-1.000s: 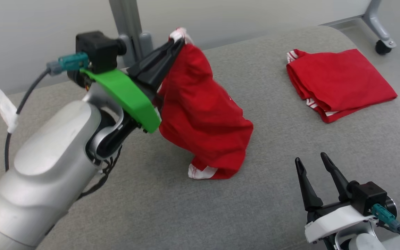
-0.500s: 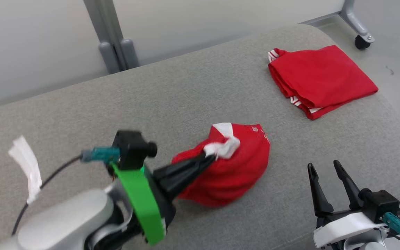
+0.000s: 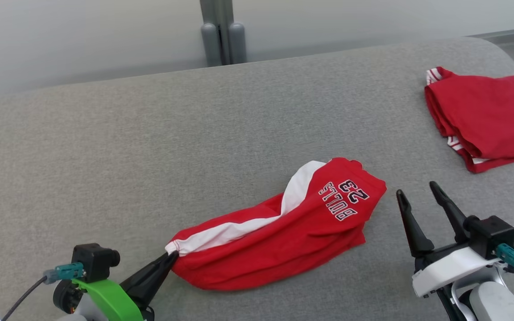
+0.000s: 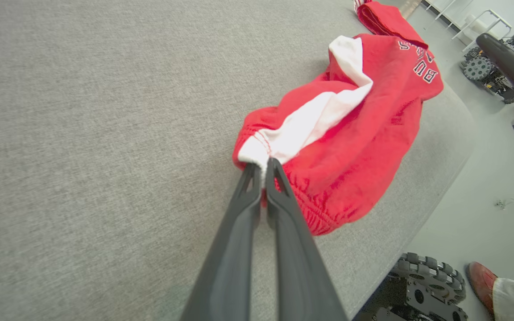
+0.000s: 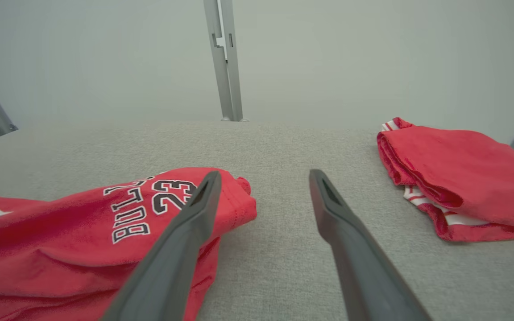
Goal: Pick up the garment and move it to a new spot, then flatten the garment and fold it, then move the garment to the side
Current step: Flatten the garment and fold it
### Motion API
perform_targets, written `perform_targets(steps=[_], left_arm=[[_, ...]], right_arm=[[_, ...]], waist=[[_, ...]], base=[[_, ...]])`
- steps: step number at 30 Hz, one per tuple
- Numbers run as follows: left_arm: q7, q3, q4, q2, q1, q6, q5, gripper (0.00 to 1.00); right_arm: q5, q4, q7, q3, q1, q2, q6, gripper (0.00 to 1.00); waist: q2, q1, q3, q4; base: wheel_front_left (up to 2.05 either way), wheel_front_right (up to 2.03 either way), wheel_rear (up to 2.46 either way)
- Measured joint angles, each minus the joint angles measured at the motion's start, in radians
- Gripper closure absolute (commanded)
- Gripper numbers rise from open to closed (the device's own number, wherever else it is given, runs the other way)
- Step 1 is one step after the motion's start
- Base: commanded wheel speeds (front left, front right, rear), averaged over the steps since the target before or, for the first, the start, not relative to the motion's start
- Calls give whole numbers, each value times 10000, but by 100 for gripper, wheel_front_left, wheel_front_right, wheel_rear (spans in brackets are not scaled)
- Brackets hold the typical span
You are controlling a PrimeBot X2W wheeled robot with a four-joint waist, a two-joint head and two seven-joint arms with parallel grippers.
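My left gripper (image 3: pixel 171 256), closed, pinches the garment (image 3: pixel 275 240) at its near-left end. Its long axis runs far-right toward my right gripper (image 3: pixel 416 188), spread wide and empty, beside the free end.

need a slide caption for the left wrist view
Left gripper shut on the white edge of the red garment, which lies bunched on the grey cushion.

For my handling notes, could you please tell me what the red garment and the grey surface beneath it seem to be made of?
Red garment: probably soft knit cloth, matte; it crumples and its edge is gathered. Grey surface: seemingly woven upholstery fabric, matte; a fine speckled weave shows.
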Motion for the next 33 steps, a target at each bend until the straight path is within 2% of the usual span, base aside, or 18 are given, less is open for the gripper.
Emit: perform_targets(steps=[6, 9, 14, 18, 23, 25, 26, 30, 33], left_arm=[[-90, 506, 596, -518, 156, 50, 299, 100], [-117, 665, 675, -734, 226, -10, 531, 100], [-121, 780, 690, -1064, 253, -98, 886, 100], [-128, 803, 731, -1208, 233, -194, 1127, 100], [-130, 838, 780, -1400, 94, -284, 1252, 100], [-130, 970, 759, -1488, 5, -334, 1346, 100], [-132, 1076, 742, -1526, -20, -351, 1432, 100], [-132, 1743, 709, -1666, -132, -360, 1937, 100], [-132, 2817, 562, -1956, -275, -324, 2615, 100]], right_arm=[[1584, 1705, 42, 1847, -1533, -1108, 0, 0], [2853, 2376, 629, 2997, -2833, -1459, 0, 0], [4769, 2811, 1906, 4581, -4441, -1879, 0, 0], [5425, 3488, 2972, 5906, -5238, -2316, -2, 0], [6121, 4326, 3906, 7018, -5654, -2405, -2, 0], [6355, 4357, 3900, 7423, -5750, -2414, -10, 93], [6404, 4370, 3716, 7565, -5857, -2426, -10, 100], [6441, 4546, 2830, 7986, -6141, -2454, 0, 100], [6410, 4729, 1839, 8023, -6519, -2575, 0, 100]], waist=[[0, 0, 24, 689], [0, 0, 91, 951], [0, 0, 356, 1194], [0, 0, 573, 1374], [0, 0, 786, 1536], [0, 0, 854, 1563], [0, 0, 876, 1553], [0, 0, 899, 1374], [0, 0, 890, 1127]], base=[[0, 0, 0], [0, 0, 0], [0, 0, 0], [0, 0, 0], [0, 0, 0], [0, 0, 0], [0, 0, 0], [0, 0, 0], [0, 0, 0]])
